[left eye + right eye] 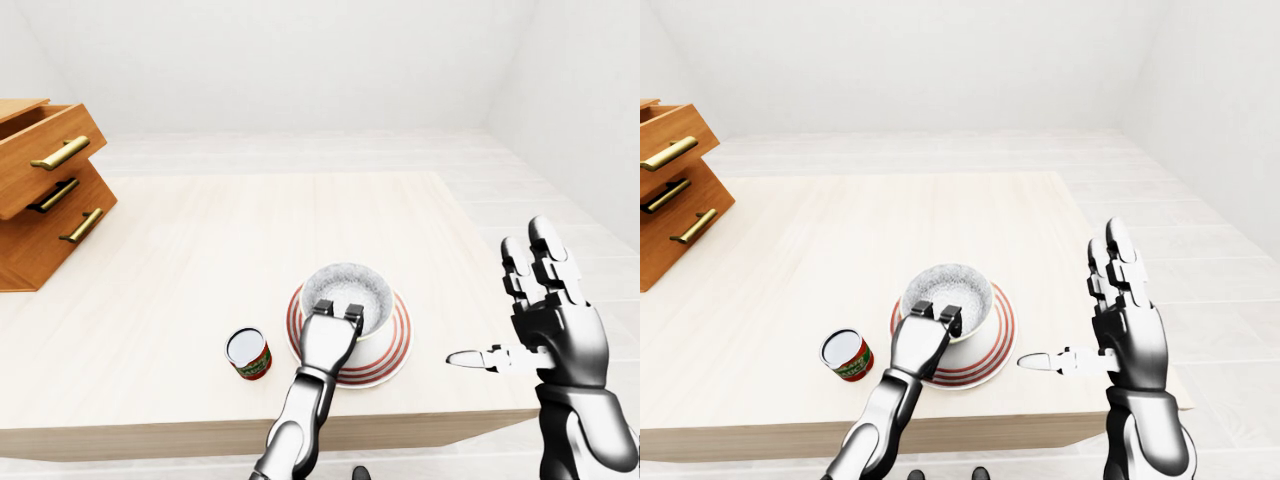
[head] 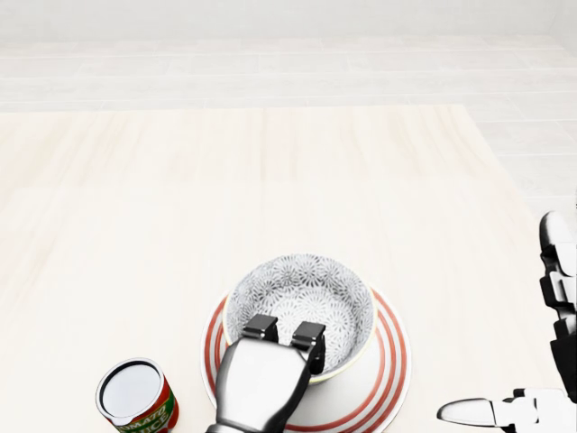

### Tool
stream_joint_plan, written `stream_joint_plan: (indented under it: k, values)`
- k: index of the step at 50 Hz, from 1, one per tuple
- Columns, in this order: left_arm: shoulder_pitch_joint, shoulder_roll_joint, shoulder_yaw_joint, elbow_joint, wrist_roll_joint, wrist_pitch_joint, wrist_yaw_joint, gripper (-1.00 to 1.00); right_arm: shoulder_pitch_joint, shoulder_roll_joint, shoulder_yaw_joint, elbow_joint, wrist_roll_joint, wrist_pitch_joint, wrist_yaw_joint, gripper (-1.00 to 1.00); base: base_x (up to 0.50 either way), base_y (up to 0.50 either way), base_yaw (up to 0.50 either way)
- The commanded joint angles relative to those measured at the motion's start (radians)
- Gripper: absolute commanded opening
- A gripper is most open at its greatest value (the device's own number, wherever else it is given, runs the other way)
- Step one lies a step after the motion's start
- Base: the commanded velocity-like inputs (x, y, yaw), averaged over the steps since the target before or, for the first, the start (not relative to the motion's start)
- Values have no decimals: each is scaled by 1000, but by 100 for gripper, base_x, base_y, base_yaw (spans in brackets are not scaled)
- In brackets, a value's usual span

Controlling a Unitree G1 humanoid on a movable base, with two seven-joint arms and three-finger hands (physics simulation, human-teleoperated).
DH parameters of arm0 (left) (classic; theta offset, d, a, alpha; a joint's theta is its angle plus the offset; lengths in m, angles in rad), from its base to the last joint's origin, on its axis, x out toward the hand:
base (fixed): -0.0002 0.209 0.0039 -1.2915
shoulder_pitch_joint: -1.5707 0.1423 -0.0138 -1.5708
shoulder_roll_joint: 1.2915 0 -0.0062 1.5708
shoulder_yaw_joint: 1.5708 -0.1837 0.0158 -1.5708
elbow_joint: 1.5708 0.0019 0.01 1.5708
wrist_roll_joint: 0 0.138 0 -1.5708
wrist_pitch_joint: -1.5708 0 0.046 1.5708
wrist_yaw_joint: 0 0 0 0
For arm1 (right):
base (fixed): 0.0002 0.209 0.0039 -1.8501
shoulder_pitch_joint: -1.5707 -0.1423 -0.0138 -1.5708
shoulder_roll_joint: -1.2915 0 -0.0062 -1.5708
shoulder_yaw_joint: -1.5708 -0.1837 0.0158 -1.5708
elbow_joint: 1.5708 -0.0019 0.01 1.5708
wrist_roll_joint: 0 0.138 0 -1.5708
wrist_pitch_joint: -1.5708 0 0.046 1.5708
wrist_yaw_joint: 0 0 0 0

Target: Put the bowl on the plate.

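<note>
A white bowl [image 2: 302, 289] with a grey floral pattern inside sits upright on the red-striped plate [image 2: 383, 370], near the table's bottom edge in the head view. My left hand [image 2: 284, 338] comes up from below. Its fingers [image 2: 261, 327] hook over the bowl's near rim and close on it. My right hand [image 1: 505, 310] is held up to the right of the plate, near the table's right corner. It is open, its fingers are spread, and it holds nothing.
A tomato sauce can [image 1: 249, 353] stands upright just left of the plate. A wooden drawer cabinet [image 1: 45, 190] with brass handles and partly pulled-out drawers sits at the table's left end. The light wooden table [image 1: 250, 230] stretches upward in the view.
</note>
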Motion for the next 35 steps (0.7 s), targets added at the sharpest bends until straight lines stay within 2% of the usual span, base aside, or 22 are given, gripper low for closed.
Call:
stream_joint_plan:
  k: [1, 35]
  values:
    - [-8, -2, 1, 22, 43, 0, 53, -100, -9, -3, 3, 17, -5, 0, -4, 100, 0, 0, 0]
    - [-9, -9, -6, 78, 42, 0, 86, -100, -15, -13, 3, 11, -2, 0, -16, 100, 0, 0, 0]
